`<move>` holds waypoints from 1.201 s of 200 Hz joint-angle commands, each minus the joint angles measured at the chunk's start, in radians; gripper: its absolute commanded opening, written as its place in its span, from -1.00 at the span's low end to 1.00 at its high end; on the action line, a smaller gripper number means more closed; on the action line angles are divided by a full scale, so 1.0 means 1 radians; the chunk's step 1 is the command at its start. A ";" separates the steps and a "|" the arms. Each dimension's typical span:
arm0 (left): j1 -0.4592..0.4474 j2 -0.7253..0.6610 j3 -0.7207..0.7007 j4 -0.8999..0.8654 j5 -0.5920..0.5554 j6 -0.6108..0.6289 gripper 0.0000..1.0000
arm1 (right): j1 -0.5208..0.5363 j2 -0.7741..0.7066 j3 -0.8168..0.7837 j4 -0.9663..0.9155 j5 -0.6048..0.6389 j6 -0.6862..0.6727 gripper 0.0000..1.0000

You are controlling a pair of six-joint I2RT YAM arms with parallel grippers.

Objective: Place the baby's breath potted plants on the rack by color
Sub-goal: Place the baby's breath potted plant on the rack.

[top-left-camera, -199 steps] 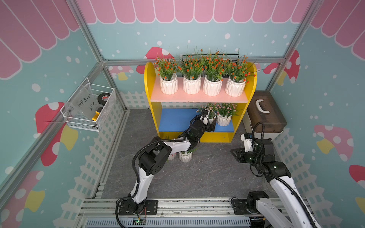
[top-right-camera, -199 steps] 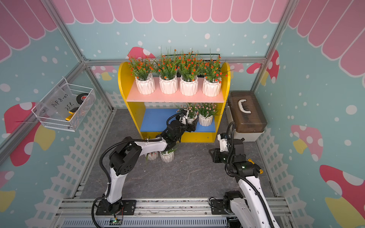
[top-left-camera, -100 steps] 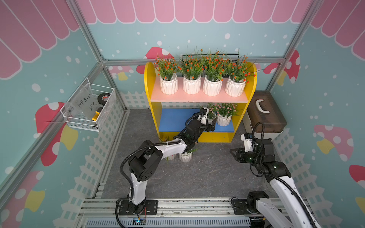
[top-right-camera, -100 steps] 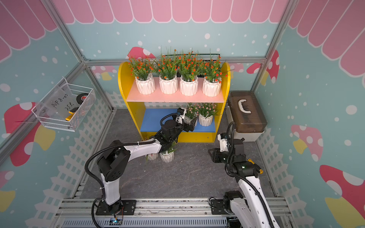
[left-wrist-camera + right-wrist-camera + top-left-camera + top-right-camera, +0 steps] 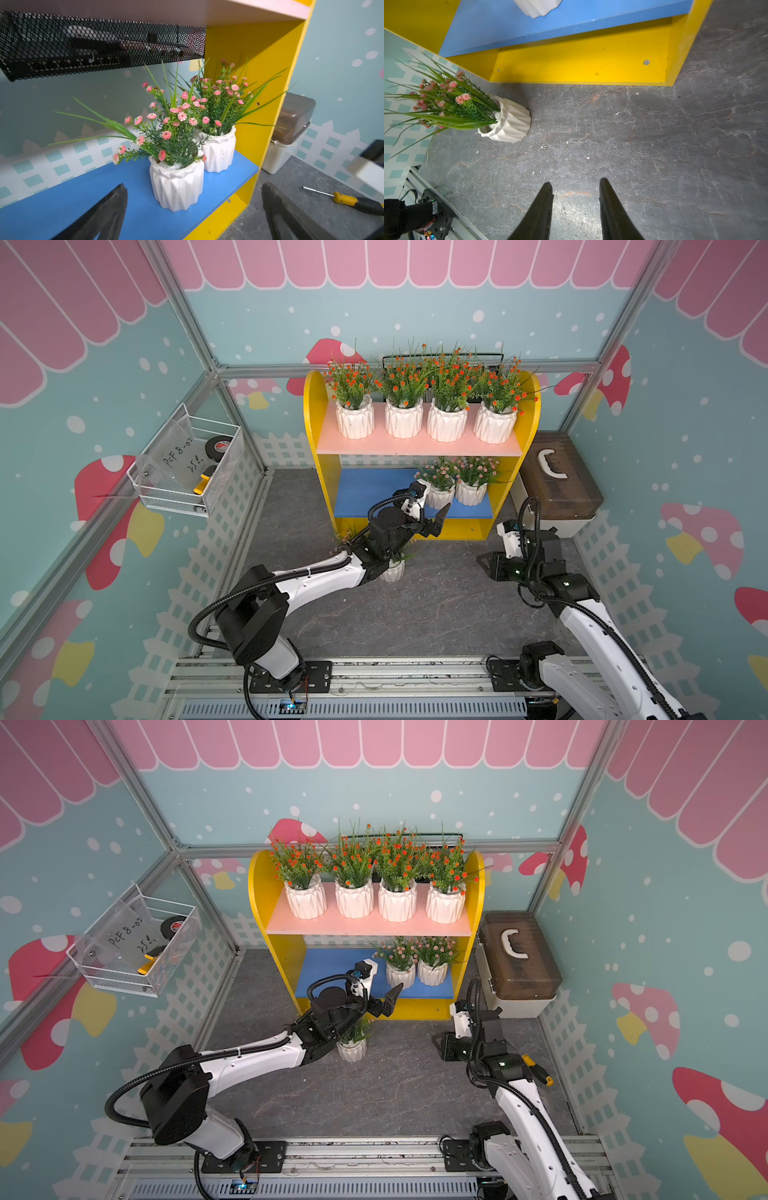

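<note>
left arm [image 5: 316, 576]: stretched to blue shelf [image 5: 83, 197]
left gripper [image 5: 432, 506]: jaws wide apart, facing nearer pink pot [image 5: 176, 187]
right gripper [image 5: 576, 182]: prongs apart, over floor [image 5: 654, 145]
room: blue shelf bare left of pots

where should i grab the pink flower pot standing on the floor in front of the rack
Take the pink flower pot by its white ribbed wall, below the rim. Come in level across the open floor from the right hand: the pot stands upright, its leaves fan out over the rim and would likely foul a top grasp, and that wall is bare.
</note>
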 commanded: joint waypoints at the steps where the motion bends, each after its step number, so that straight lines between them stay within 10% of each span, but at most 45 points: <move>1: -0.012 -0.079 -0.059 -0.093 -0.003 -0.010 0.98 | 0.068 0.042 0.002 0.072 0.059 0.020 -0.28; 92: -0.041 -0.487 -0.439 -0.133 -0.131 -0.123 0.98 | 0.287 0.341 0.074 0.319 0.155 0.091 -0.32; 240: -0.075 -0.811 -0.573 -0.387 -0.333 -0.216 0.98 | 0.493 0.721 0.296 0.450 0.202 0.134 -0.37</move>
